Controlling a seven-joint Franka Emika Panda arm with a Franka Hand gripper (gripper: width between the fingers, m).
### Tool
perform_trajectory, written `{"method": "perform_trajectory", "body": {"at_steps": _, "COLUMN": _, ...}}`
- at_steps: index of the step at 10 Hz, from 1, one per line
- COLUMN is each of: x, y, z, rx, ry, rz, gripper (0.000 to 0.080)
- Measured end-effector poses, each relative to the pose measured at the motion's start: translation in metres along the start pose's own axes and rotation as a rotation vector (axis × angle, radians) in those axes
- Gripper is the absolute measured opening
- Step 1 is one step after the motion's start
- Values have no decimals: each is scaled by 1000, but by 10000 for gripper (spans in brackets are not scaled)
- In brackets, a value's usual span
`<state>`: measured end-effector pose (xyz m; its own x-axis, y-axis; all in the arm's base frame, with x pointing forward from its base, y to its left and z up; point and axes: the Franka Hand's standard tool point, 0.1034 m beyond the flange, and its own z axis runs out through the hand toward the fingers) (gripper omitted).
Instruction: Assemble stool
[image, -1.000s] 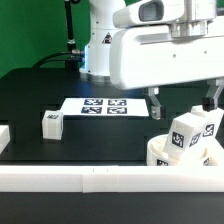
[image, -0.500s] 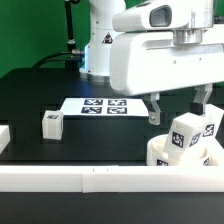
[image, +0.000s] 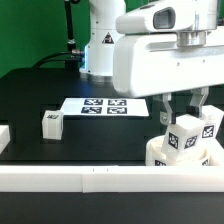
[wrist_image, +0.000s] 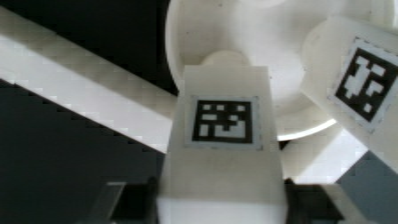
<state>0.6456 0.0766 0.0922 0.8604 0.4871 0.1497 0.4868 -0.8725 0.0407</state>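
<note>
From my screen the gripper (image: 183, 108) hangs straight over the seat (image: 160, 153), fingers (wrist_image: 118, 203) pointing down and standing one on either side of the upright leg (image: 182, 138). On the wrist view that leg runs from between the fingers out toward the seat's round face, its square tag facing the camera. A thin dark gap shows beside one finger, while the other sits right at the leg's edge. I cannot tell whether the jaws are pressing on the leg or only bracketing it, so I won't call it grasped or released. The leg's lower end meets the seat directly below the gripper. A second leg (image: 211, 127) stands just beside the first, outside the fingers toward the exterior view's right, also upright on the seat with its tag showing. The third leg (image: 52, 122) lies alone on the black table (image: 30, 95), well apart from the gripper toward the exterior view's left. The marker board (image: 100, 105) lies flat between that loose leg and the gripper, set a little farther back. A long white bar (image: 90, 178) runs along the near edge of the table, in front of the seat and below the gripper.
</note>
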Motion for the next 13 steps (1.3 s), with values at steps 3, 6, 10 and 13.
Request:
{"method": "perform_trajectory", "body": {"at_steps": 3, "x": 0, "y": 1, "z": 0, "rx": -1, "ry": 0, "rz": 91, "gripper": 330}}
{"method": "perform_trajectory", "body": {"at_steps": 6, "x": 0, "y": 2, "z": 0, "rx": -5, "ry": 7, "rz": 397, "gripper": 330}}
{"method": "perform_trajectory", "body": {"at_steps": 10, "x": 1, "y": -8, "z": 0, "rx": -17, "ry": 107, "rz": 975, "gripper": 330}}
{"method": "perform_trajectory", "body": {"at_steps": 13, "x": 1, "y": -19, "z": -1, "rx": 55, "ry": 114, "rz": 1440, "gripper": 330}}
